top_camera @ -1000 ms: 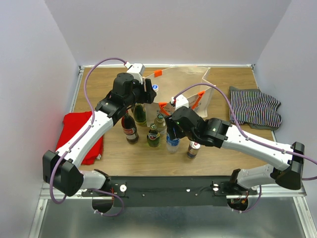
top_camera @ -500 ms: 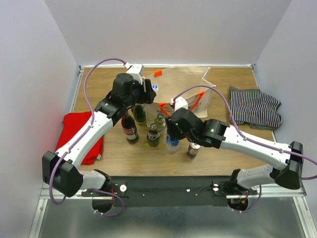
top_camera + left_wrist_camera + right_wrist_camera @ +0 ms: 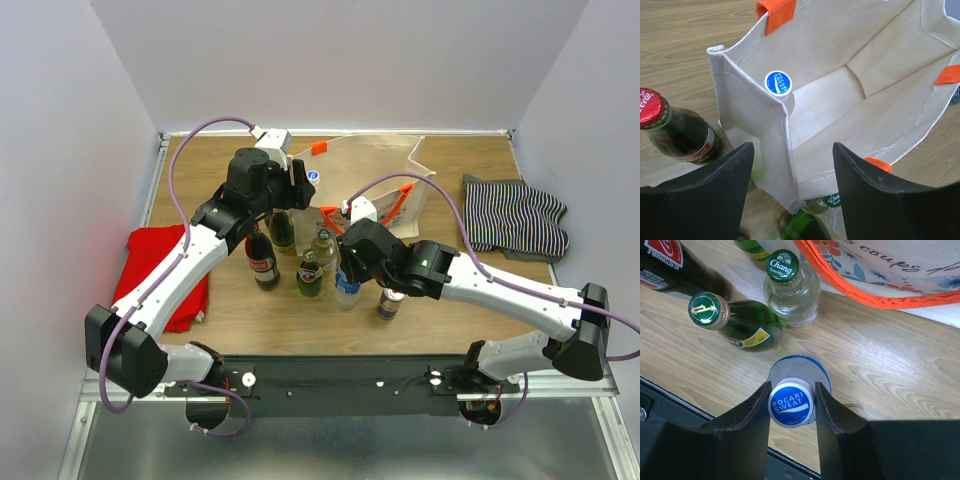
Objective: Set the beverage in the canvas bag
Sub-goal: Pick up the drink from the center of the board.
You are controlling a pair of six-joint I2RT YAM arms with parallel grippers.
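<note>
The beverage, a clear bottle with a blue Pocari Sweat cap, stands on the wooden table in front of the canvas bag. My right gripper reaches down over it, both fingers pressed against the cap's sides; in the top view it sits at the bottle's top. The cream bag stands open, orange handles at its rim, and a second Pocari Sweat cap shows inside it. My left gripper hangs open above the bag's near corner, one finger on each side of the wall, not touching it.
A Coca-Cola bottle, a green bottle, a clear Chang bottle and a can crowd around the beverage. A red cloth lies at the left, a striped cloth at the right.
My right gripper has come down a little and closed its fingers in onto the bottle's cap. The left arm has not moved.
</note>
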